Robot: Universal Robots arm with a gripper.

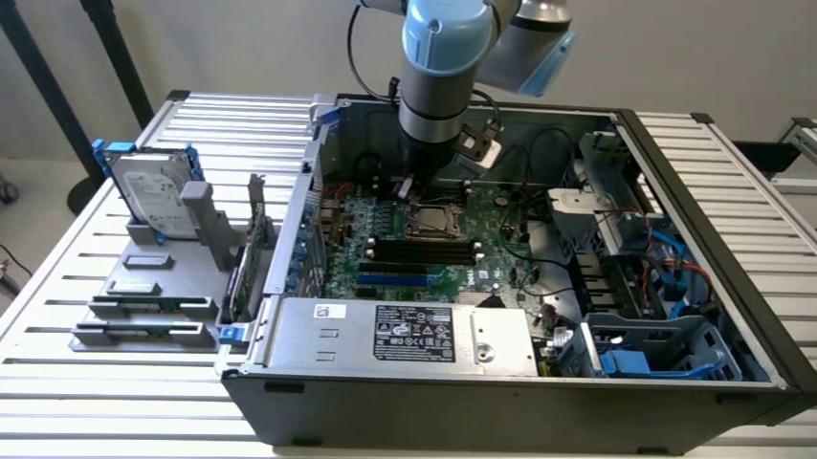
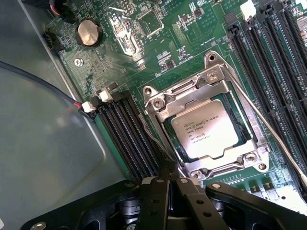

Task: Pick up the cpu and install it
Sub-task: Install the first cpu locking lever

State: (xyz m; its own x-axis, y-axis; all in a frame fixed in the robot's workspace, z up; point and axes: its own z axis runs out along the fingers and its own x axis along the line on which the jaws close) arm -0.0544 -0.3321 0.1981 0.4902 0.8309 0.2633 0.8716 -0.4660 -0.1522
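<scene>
The gripper [image 2: 168, 178] has its two dark fingers [image 2: 158, 191] pressed together with nothing between them, so it carries nothing. In the wrist view the fingertips sit low over the motherboard [image 2: 120, 62], just beside the edge of the metal socket frame [image 2: 158, 103] and by the ends of a bank of black memory slots [image 2: 127, 136]; whether they touch the frame or the board I cannot tell. The cpu [image 2: 208, 128] lies flat inside that socket frame, its silver printed top facing up and the frame's steel border around it. In the exterior view the arm [image 1: 441, 67] reaches down into the open computer case [image 1: 511, 402], at the far part of the board, and the cpu [image 1: 430, 221] shows as a pale square near the middle of the board, just on the near side of the wrist. A round coin battery [image 2: 89, 32] sits on the board well apart from the socket. Along the near wall of the case lies the grey power supply [image 1: 396, 335]. Outside the case, on the exterior view's left, a hard drive [image 1: 151, 196] in a blue bracket stands upright on a grey stand [image 1: 141, 306] on the slatted table [image 1: 77, 402].
</scene>
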